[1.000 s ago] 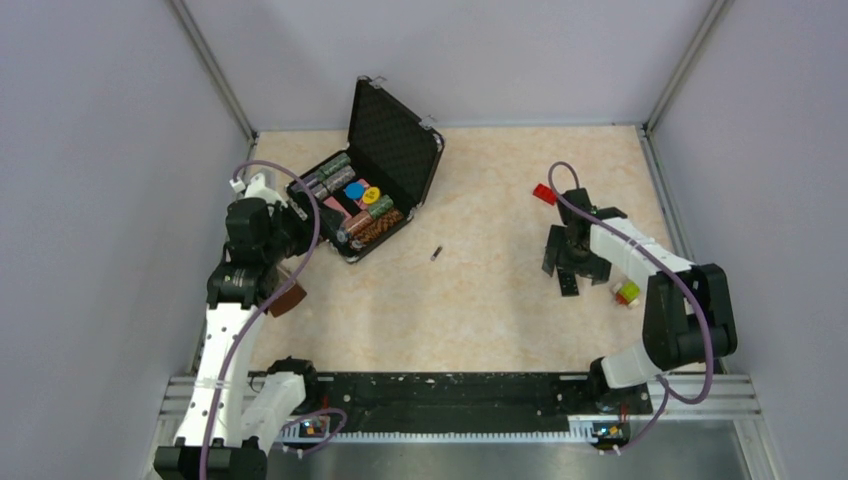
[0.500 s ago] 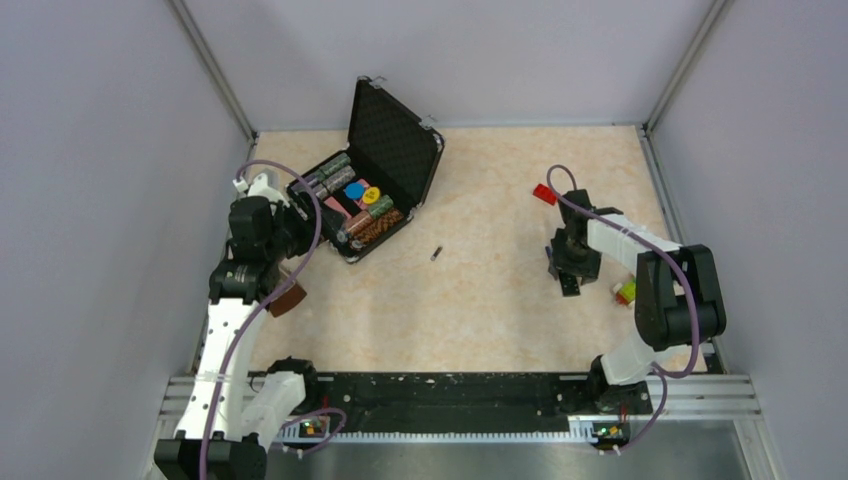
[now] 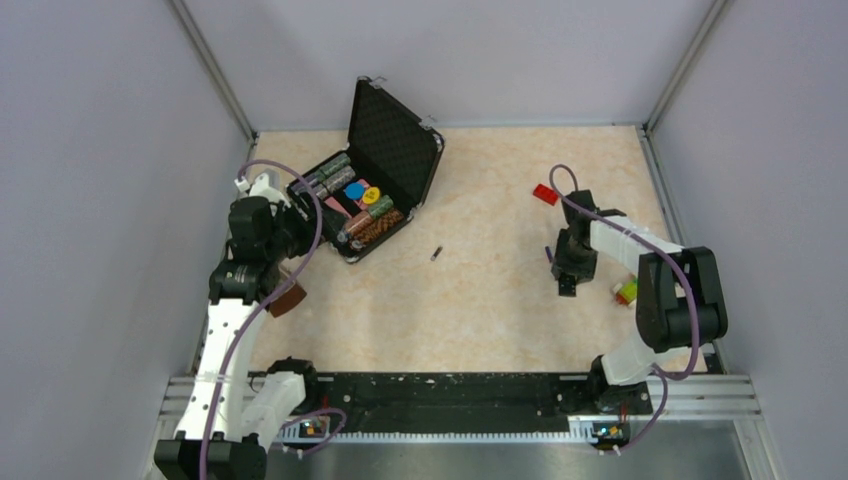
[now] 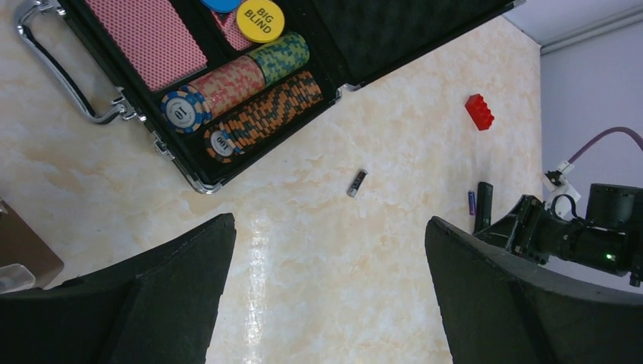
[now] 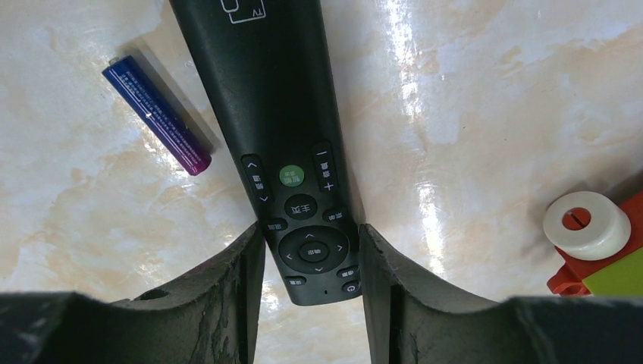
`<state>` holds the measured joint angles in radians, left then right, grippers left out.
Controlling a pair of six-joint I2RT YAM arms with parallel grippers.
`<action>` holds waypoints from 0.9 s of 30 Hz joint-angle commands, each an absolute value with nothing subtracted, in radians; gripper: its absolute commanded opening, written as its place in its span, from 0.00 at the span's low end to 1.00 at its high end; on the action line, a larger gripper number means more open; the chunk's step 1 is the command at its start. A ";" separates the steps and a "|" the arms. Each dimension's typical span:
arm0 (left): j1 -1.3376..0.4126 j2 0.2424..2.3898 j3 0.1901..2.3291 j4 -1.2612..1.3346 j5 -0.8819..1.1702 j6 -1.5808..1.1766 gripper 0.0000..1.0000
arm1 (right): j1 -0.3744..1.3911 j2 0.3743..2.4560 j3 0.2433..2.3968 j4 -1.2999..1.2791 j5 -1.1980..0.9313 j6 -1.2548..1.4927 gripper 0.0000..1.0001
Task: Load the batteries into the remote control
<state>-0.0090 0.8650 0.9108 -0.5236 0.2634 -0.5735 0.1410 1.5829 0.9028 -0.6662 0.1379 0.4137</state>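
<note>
- Right arm reaches forward, wrist tipped down; the right hand (image 5: 311,236) pinches the button end of the remote control (image 5: 273,106), which lies face up on the counter (image 5: 485,98).
- A battery (image 5: 157,115) lies just beside the remote control; a second battery (image 3: 436,254) lies mid-counter.
- Left hand (image 4: 327,227) hovers, spread wide.

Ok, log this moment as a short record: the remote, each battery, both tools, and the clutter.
remote control: flat on the table, buttons up
battery one: blue-purple, lying beside the remote control, not touching it
battery two: loose mid-table
right tool: shut on the remote control's button end
left tool: open, empty, hovering
case: open, holds poker chips
red brick: far right part of the table
</note>
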 commanded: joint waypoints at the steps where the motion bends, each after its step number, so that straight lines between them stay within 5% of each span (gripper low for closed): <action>1: -0.007 0.835 0.917 -0.446 0.356 -0.568 0.99 | 0.137 1.531 0.865 -0.634 0.024 0.432 0.36; 18: -0.014 0.823 0.767 -0.210 0.604 -0.720 0.96 | 0.136 1.227 0.861 -0.628 -0.365 0.551 0.36; 27: -0.122 0.872 0.750 -0.067 0.616 -0.847 0.94 | 0.212 1.099 0.772 -0.389 -0.677 0.760 0.35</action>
<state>-0.0692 0.8524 0.7563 -0.2066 0.5945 -0.7654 0.1558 1.1572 0.7818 -0.5484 -0.5129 0.6434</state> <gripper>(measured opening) 0.955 0.414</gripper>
